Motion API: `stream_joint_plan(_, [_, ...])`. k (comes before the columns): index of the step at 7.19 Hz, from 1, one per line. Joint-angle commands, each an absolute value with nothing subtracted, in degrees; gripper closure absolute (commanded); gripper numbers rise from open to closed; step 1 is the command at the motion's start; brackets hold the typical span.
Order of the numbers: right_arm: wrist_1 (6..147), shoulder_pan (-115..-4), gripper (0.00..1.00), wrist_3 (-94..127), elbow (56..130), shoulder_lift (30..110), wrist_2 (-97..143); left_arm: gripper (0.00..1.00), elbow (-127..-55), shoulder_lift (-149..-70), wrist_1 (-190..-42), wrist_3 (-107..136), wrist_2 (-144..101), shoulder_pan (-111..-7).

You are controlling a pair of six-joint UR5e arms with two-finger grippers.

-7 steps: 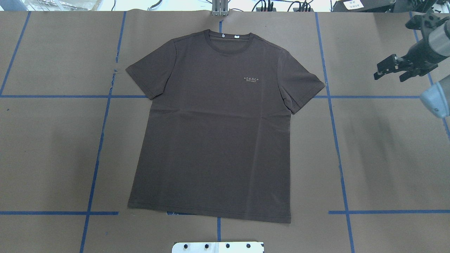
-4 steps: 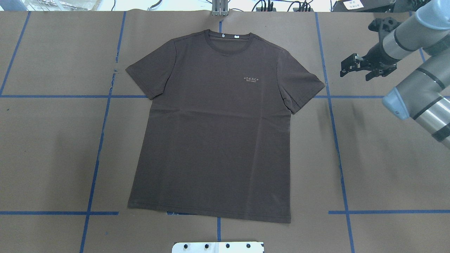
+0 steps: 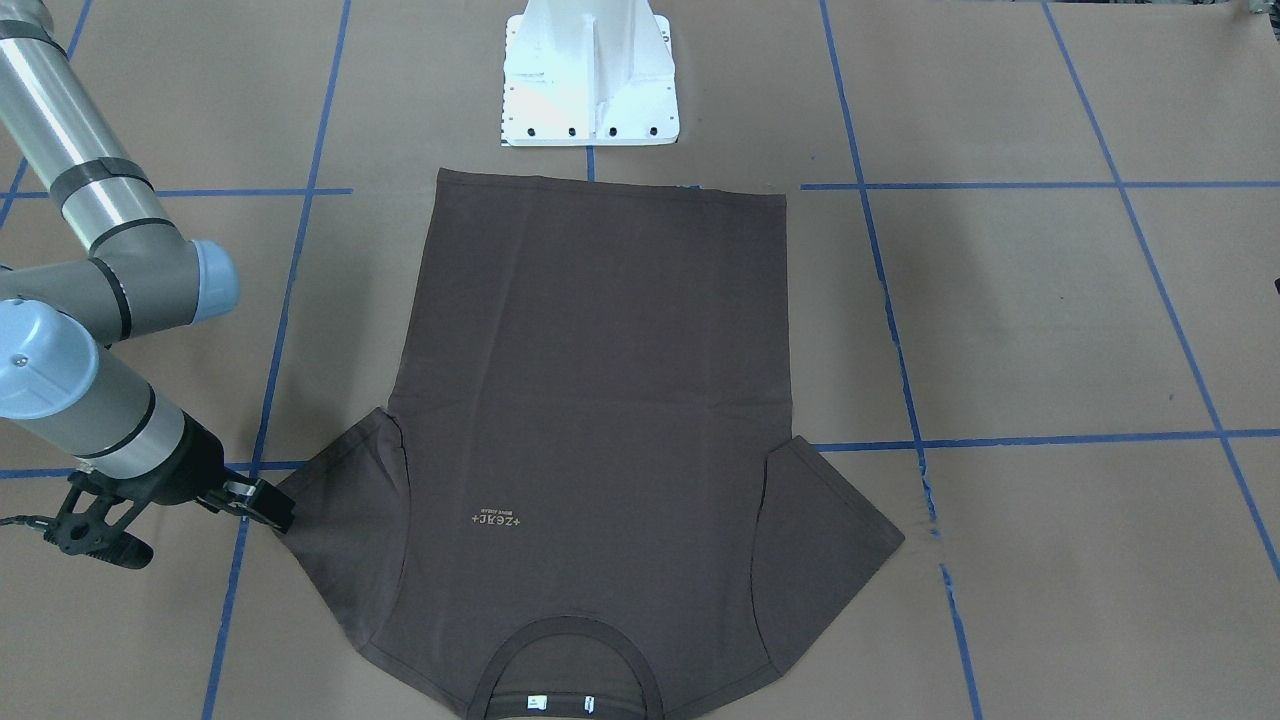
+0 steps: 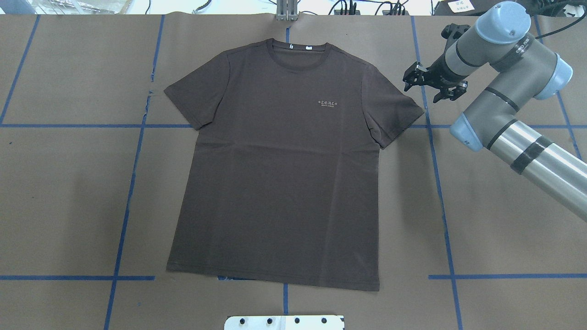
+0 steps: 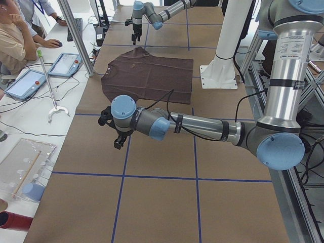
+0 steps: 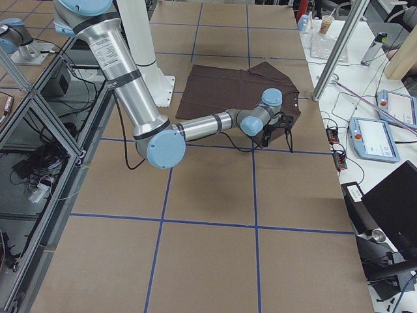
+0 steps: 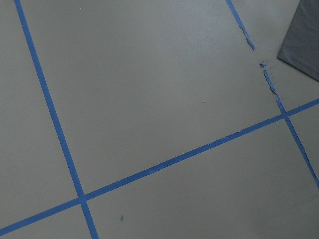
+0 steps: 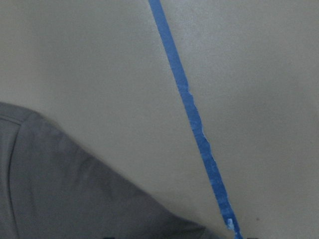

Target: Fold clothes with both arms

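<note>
Brown-papered table (image 4: 69,192), blue tape grid (image 4: 133,183) — dark brown T-shirt (image 4: 279,174) flat at centre, front up. Right gripper (image 4: 424,87) unclenched, just beside one sleeve (image 4: 394,110); left gripper (image 5: 117,139) well apart — state indiscernible.

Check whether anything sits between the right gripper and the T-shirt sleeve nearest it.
Nothing visible does. The right gripper hovers just beyond the sleeve of the T-shirt. Only bare brown paper with a blue tape line lies between them. The sleeve lies flat and uncovered.
</note>
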State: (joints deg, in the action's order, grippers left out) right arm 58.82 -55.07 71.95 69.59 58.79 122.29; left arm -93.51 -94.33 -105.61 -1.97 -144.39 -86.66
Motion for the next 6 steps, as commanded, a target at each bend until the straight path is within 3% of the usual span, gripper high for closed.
stream_joint_plan(1, [58.1,-53.6,0.18,72.3,66.7,57.6,122.1,0.0,-93.3,-94.2,-106.5,-2.0,-144.5,-86.7])
stream_joint_plan(6, [58.1,-53.3,0.3,73.1,67.1,58.5,122.1,0.0,-93.3,-94.0,-106.5,-1.9,-144.6,-86.7])
